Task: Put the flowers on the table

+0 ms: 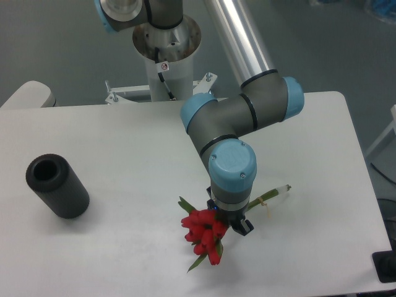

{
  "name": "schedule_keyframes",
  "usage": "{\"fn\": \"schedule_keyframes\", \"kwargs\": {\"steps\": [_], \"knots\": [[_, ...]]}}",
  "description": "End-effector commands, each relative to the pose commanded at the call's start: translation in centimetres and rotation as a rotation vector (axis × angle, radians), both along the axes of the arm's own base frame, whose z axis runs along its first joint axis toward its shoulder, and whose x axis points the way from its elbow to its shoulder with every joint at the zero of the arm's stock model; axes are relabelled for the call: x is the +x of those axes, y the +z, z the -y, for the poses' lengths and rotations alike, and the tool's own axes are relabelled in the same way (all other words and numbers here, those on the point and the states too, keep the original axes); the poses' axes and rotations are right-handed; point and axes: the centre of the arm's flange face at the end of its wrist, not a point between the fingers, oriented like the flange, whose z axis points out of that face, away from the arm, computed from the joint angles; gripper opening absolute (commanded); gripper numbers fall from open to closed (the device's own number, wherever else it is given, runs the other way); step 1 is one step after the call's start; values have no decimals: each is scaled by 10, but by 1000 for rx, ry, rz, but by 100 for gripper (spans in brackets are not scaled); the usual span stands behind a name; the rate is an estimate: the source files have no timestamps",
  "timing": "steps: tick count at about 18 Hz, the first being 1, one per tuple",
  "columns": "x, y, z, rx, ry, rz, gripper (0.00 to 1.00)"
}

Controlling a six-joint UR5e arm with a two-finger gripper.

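The flowers (204, 236), a bunch of red tulip buds with green leaves, lie low over the white table (124, 142) near its front edge. Their thin green stems (272, 194) run up to the right. My gripper (228, 220) points straight down over the stems just behind the buds. The blue-capped wrist hides the fingers; only small black parts stick out below it, so I cannot see whether they are pinching the stems. Whether the buds touch the tabletop is also unclear.
A black cylinder (57, 185) stands upright at the left of the table, its open end facing up. The arm's base column (166, 55) stands behind the far edge. The table's right edge is close to the stem tips.
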Motion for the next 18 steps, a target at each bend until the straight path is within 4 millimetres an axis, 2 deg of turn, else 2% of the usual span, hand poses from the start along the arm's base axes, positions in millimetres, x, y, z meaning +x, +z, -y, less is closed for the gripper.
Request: {"fn": "schedule_keyframes", "kwargs": {"steps": [12, 15, 18], "knots": [[7, -1, 3, -8, -2, 15, 20], [16, -4, 7, -15, -5, 28, 20], [35, -8, 4, -23, -14, 38, 20]]}}
